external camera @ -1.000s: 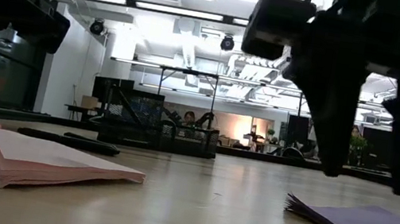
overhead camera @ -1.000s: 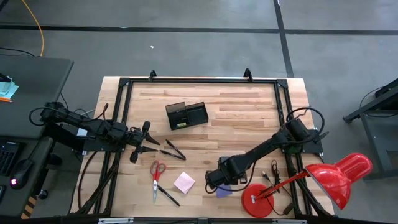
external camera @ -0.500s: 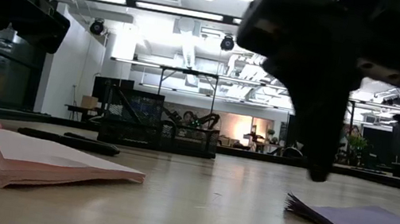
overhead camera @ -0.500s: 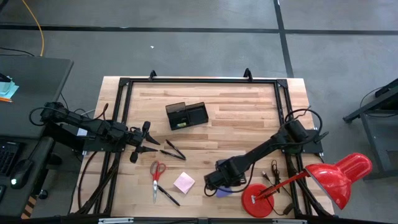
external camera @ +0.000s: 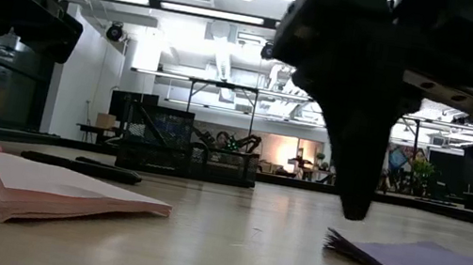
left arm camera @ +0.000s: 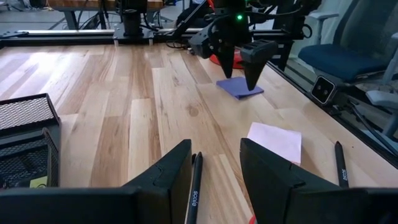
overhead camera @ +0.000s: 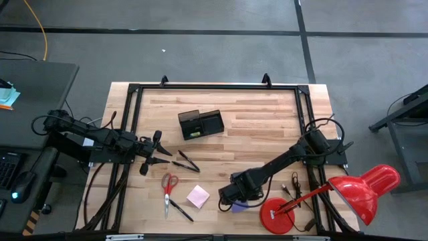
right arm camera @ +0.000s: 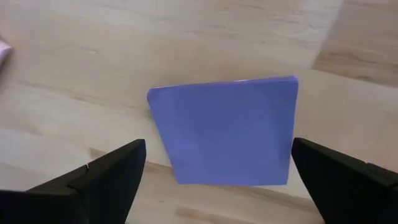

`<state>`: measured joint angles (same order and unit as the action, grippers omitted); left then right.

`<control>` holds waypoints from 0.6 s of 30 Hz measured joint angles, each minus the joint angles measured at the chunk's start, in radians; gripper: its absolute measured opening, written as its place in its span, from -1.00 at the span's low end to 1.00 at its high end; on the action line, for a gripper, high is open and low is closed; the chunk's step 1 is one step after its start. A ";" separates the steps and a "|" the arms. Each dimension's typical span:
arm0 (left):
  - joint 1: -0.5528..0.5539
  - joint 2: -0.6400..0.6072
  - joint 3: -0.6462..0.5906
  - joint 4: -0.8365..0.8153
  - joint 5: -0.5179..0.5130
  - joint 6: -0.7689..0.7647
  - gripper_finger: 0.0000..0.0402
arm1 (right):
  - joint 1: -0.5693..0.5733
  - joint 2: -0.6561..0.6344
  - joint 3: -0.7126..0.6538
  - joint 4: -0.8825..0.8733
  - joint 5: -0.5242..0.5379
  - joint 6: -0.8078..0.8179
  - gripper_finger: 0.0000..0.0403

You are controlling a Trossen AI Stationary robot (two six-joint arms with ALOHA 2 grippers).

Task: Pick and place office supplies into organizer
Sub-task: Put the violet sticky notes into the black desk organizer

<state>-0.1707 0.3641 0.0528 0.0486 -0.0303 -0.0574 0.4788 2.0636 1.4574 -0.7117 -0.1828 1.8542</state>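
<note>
While the right hand (overhead camera: 239, 203) hangs low over the purple pad (right arm camera: 227, 129) near the bench's front edge, its two fingers (right arm camera: 106, 180) are spread wide — one on either side of the pad, neither touching it. That pad lies flat on the wood just beside the round base of the red lamp (overhead camera: 364, 191). From the left wrist view the same hand (left arm camera: 239, 70) shows farther off, points down, straddling the pad's near corner.

Pink sticky notes (overhead camera: 198, 196) sit to the left of the purple pad, apart from it; in the low view they form a thick stack (external camera: 47, 188). Red-handled scissors (overhead camera: 168, 191) lie left of the pink pad, with one black pen (overhead camera: 180, 210) just below them and two more pens (overhead camera: 186, 162) higher up, near the left hand (overhead camera: 155, 152).

That left hand waits over the bench's left side with its fingers (left arm camera: 165, 180) partly apart, grasping nothing — a pen (left arm camera: 194, 186) lies on the wood between them. The black organizer (overhead camera: 200, 124) stands toward the back middle of the bench (overhead camera: 267, 127), well apart from both pads; something small and yellow-green shows in its left compartment.
</note>
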 joint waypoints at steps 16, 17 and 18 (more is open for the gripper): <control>0.000 0.000 0.000 0.001 0.000 0.000 -0.39 | -0.030 0.068 0.005 -0.026 -0.129 -0.013 0.99; 0.000 0.000 0.000 0.001 0.000 0.000 -0.39 | -0.029 0.064 0.007 -0.027 -0.128 -0.026 0.99; 0.000 0.000 0.000 0.002 0.000 0.000 -0.39 | -0.028 0.064 0.020 -0.042 -0.123 -0.036 0.99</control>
<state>-0.1704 0.3641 0.0528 0.0502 -0.0303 -0.0574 0.4510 2.1276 1.4770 -0.7535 -0.3056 1.8185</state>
